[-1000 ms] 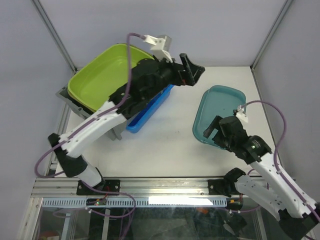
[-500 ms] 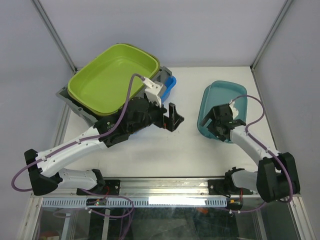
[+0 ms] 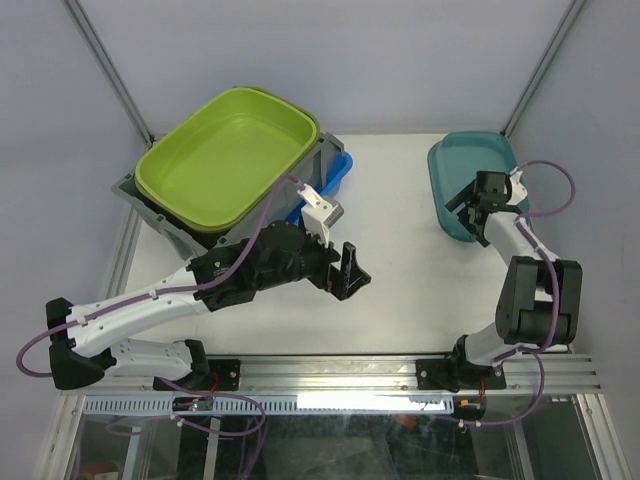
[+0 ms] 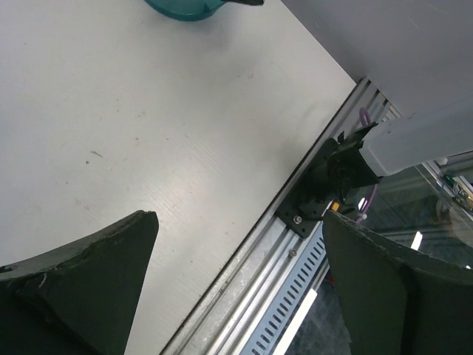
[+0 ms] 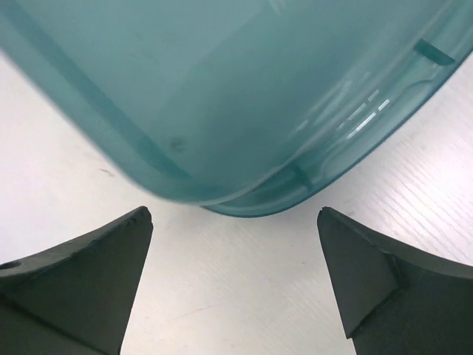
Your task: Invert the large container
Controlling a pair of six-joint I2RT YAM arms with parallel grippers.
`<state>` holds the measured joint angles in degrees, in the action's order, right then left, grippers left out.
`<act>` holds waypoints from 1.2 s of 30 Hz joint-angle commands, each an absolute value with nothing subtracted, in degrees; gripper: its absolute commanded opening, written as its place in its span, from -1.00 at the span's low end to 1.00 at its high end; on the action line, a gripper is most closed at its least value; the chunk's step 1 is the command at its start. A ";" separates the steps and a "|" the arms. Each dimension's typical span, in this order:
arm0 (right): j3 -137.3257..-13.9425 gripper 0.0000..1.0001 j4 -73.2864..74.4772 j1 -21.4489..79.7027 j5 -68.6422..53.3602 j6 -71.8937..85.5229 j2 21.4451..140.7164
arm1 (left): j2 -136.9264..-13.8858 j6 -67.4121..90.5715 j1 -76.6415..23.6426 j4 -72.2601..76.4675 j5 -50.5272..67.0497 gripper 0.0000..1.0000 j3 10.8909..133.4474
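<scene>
Your table [image 3: 400, 300] is white. The crate [image 3: 160, 218] sits at its 10 o'clock corner, mouth up, with only its grey walls showing. A green tub [image 3: 225, 155] lies across its top and covers most of it. The teal tub [image 3: 465, 165] stands well apart at 2 o'clock, near the back edge. A blue tub [image 3: 340, 172] pokes out from under the green one on the crate's 3 o'clock side. You cannot tell if it is inside the crate.

Your left gripper [image 3: 350, 270] hangs over bare table at 5 o'clock from the crate and clear of it, fingers [image 4: 89, 281] spread wide around nothing. Your right gripper [image 3: 478, 205] is at the teal tub's 6 o'clock rim, fingers [image 5: 81, 274] also wide, with the tub wall just ahead of them.
</scene>
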<state>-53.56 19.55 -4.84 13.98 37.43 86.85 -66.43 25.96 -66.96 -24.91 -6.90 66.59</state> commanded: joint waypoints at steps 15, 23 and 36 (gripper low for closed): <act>-73.92 0.98 15.52 6.05 9.90 28.78 98.96 | -66.11 24.19 -68.03 -42.48 -20.54 0.98 89.46; -86.19 0.98 19.24 1.42 10.67 28.83 111.80 | -64.99 24.59 -68.00 -46.88 -28.56 0.98 93.95; -71.81 0.98 18.52 16.26 -3.84 28.36 85.93 | -74.92 18.67 -58.18 -61.12 -41.61 0.98 115.95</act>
<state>-77.36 20.29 11.11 0.10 27.88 99.61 -71.22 22.46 -65.87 -54.26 -38.57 103.24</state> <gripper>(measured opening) 0.990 0.991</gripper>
